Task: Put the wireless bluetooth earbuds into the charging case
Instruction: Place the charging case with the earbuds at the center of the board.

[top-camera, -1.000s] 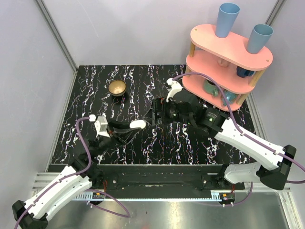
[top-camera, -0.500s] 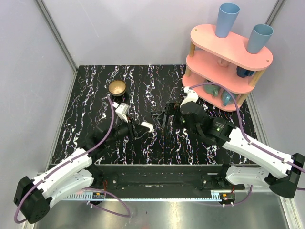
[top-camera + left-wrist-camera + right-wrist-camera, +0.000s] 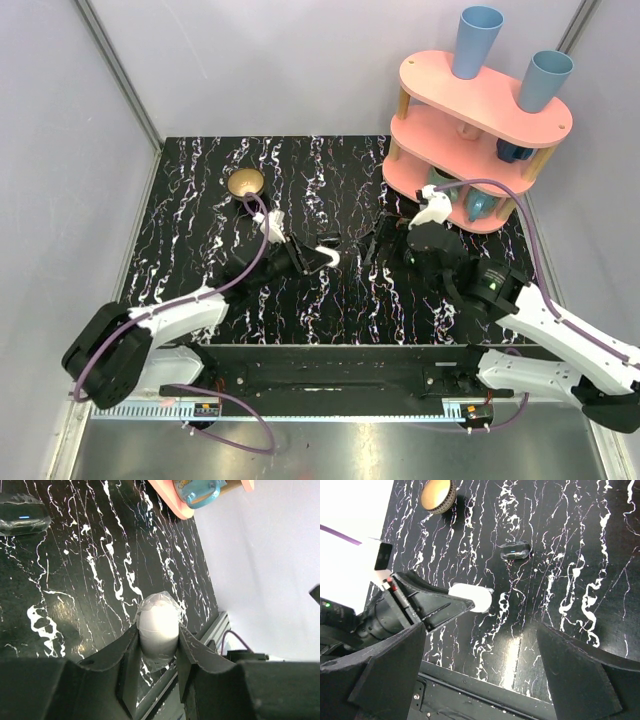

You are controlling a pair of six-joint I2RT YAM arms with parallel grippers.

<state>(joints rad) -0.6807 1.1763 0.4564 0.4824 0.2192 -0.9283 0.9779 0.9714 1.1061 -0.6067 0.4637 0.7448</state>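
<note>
One charging case [image 3: 158,625], left end effector [image 3: 158,636]

bowl [image 3: 245,183] behind-left of charging case [image 3: 325,253], shelf [image 3: 482,95] behind-right

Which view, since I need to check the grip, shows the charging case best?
Left wrist: the charging case sits centre frame, clamped between the left gripper's jaws. Right wrist shows it smaller, partly hidden by those jaws; top external shows a small white spot.

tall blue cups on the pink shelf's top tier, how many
2. One tall blue cup stands toward the left end of the pink shelf's top tier, the other at its right end. That tier shows fully, so none seems hidden.
</note>
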